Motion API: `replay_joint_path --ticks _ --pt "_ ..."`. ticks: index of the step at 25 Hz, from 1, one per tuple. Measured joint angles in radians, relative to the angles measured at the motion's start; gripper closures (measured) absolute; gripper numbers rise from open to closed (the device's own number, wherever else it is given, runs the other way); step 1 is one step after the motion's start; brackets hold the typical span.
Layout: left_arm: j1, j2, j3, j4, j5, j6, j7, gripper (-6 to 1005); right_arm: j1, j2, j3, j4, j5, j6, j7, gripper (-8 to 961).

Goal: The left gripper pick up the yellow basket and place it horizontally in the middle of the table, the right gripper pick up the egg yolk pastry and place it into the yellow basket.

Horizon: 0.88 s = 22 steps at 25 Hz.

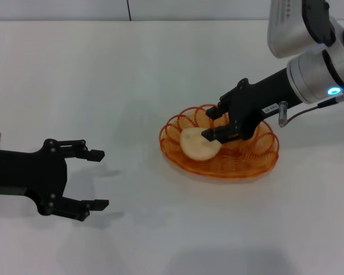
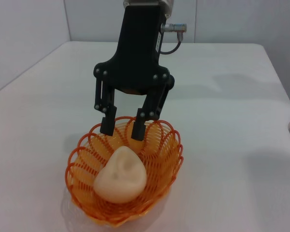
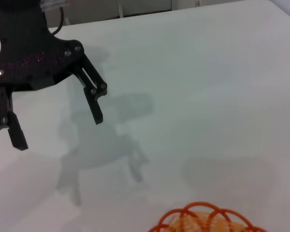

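Head view: your right gripper hangs over the basket mid-table, fingers apart, pastry lying inside. Left wrist view: nothing gripped; release looks done, so lift clear. Right wrist view: left gripper idles, spread.

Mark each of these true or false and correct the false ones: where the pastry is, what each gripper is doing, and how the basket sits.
1. The egg yolk pastry lies inside the yellow basket. True.
2. The right gripper is clamped on the pastry. False: its fingers are open, their tips just above the pastry, inside the basket's rim.
3. The left gripper holds the basket. False: it is open and empty, apart from the basket, on the robot's left side of the table.
4. The basket rests upright on the table. True.
5. A second pastry lies on the table. False: only one pastry shows.
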Motion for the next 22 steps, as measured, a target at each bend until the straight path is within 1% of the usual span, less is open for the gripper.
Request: replay_joint_path --ticks 3,6,14,17,22 --pt "0.0 -0.001 0.0 -0.002 0.0 0.0 0.0 117 -0.009 -0.002 0.004 -0.003 -0.002 -0.007 -0.008 604" --pt "0.001 -0.001 0.0 -0.004 0.0 -0.001 0.0 117 -0.036 -0.009 0.051 -0.019 -0.003 -0.046 -0.04 468" --pt "0.001 -0.001 -0.001 -0.008 0.0 -0.013 0.0 117 -0.127 -0.01 0.353 0.003 0.001 -0.258 -0.261 142" --pt "-0.002 0.0 -0.001 -0.012 0.0 -0.017 0.0 117 -0.162 -0.009 0.43 0.005 0.012 -0.318 -0.319 119" --pt "-0.007 0.001 -0.003 -0.027 0.0 -0.021 0.0 117 -0.203 -0.009 0.477 0.036 0.047 -0.33 -0.389 81"
